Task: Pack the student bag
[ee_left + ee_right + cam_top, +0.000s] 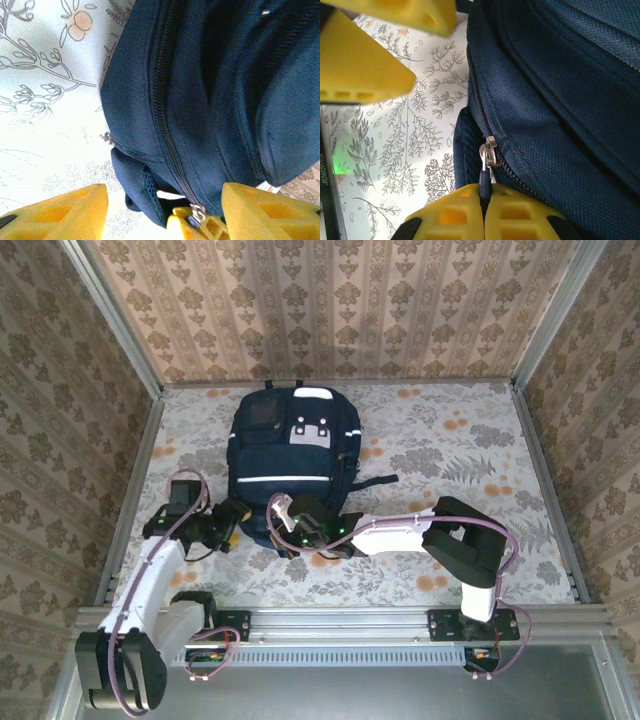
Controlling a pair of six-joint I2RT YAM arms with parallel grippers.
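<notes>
Top external view: the student bag (290, 455), a large dark navy fabric backpack with thin white stripes and pale grey patches, lies flat left of the middle of the pale floral-printed tabletop (470, 450), up against its far edge. Its grey-patched end points toward the far wall, and its near end is partly covered by both grippers. The left gripper (236, 524) sits at the bag's near-left corner, with the right gripper (280, 536) just beside it on the near edge. From up here their jaws are too small and too overlapped to read (the wrist views settle it).

In the right wrist view the right gripper (483, 200) has its yellow fingers pressed together on the dark zip pull (483, 177), which hangs from a small metal slider (490, 150). The lower part of the pull is buried between the pads.

In the left wrist view the left gripper (165, 195) holds its yellow fingers wide apart, clamping nothing. The bag's corner and the slider lie in the gap, and both fingers are cut off by the bottom of the frame. The bag's folds hide where the zip track ends.

A dark strap (375, 482) trails off the bag's right side. Open tabletop lies to the right of the bag and at the far left. Patterned papered walls (330, 300) close three sides, and a metal rail (350, 625) runs along the near edge.
</notes>
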